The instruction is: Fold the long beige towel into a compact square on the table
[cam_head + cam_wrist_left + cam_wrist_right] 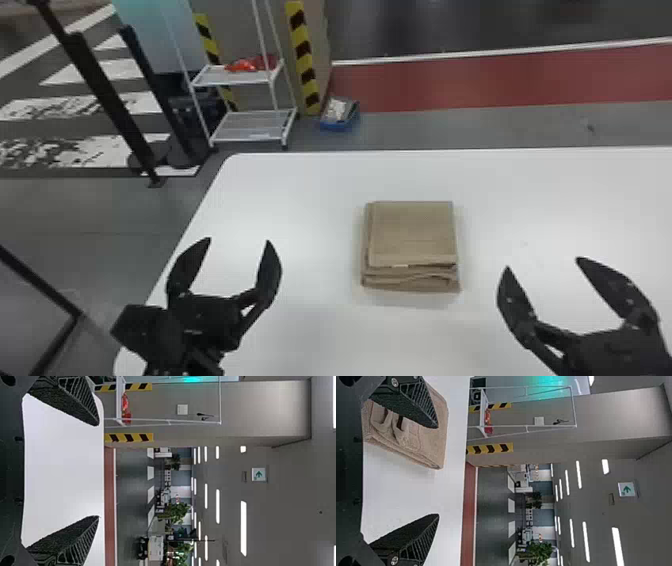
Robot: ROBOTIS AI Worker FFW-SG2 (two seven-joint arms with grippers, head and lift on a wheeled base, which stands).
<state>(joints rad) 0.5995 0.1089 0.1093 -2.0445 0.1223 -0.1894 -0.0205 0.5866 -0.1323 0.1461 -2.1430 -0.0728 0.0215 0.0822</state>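
Observation:
The beige towel [412,235] lies on the white table as a compact, layered, nearly square stack, its stacked folds showing along the near edge. Left of it, over the table's left part, my left gripper [239,240] stands open and holds nothing; its spread fingers frame bare tabletop in the left wrist view [98,471]. To the towel's right is my right gripper [542,262], also open and apart from the towel. In the right wrist view, one finger of my right gripper [438,471] overlaps the view of the towel [440,435].
The white table [300,185] has its left edge near my left gripper and its far edge beyond the towel. On the floor behind stand a white shelf rack [250,127] and a blue bin [340,115]. Dark posts [110,100] rise at the far left.

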